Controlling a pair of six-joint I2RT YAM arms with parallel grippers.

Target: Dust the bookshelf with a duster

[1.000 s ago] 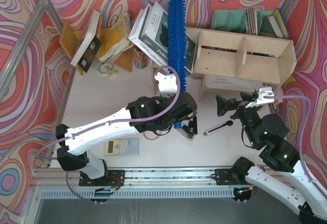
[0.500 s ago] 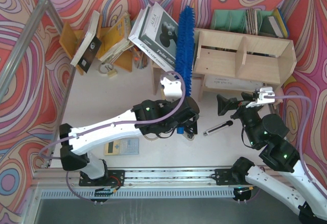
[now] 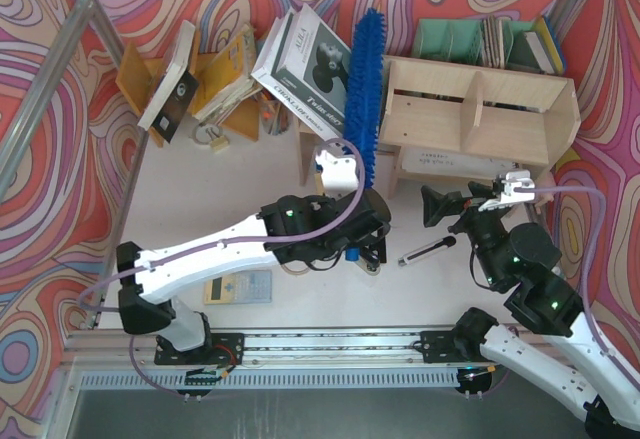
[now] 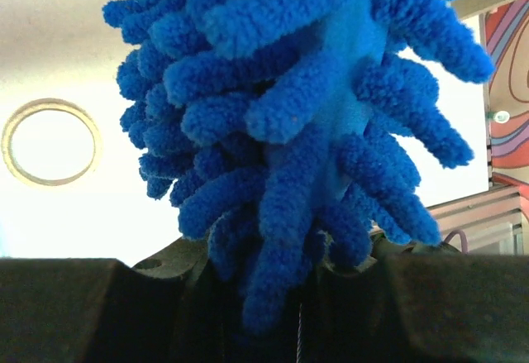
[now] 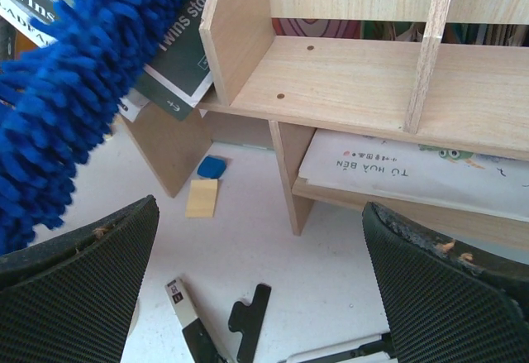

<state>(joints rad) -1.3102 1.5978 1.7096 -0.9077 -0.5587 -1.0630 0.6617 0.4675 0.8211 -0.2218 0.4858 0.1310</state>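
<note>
Your left gripper [image 4: 273,301] is pinching the duster [image 3: 364,87] at its lower end. In the left wrist view the fluff is rising up from between the two dark fingers, and the handle is hiding from you there. The duster is showing as a long, flat, bright-blue brush of thick microfibre nubs. It is standing up from the gripper and leaning towards the back wall. Its head is lying just beside the left end panel of the bookshelf [image 3: 480,109], though you cannot tell whether the two are touching.

A large black-and-white book [image 3: 300,59] is leaning against that same end of the bookshelf. Its corner is poking in beside the end panel, right behind the fluff. A printed booklet [image 5: 413,173] is lying flat in the lower tier, while the upper tier is showing bare plywood.

Your right gripper [image 5: 260,284] is hanging with its jaws spread wide, gripping nothing and facing the shelf front. On the table [image 3: 200,209] a utility knife [image 3: 428,250] is lying between the two arms. A blue block [image 5: 212,167] and a tan block [image 5: 202,198] are sitting near the shelf leg. A green file holder [image 3: 455,39] is standing behind the bookshelf.
</note>
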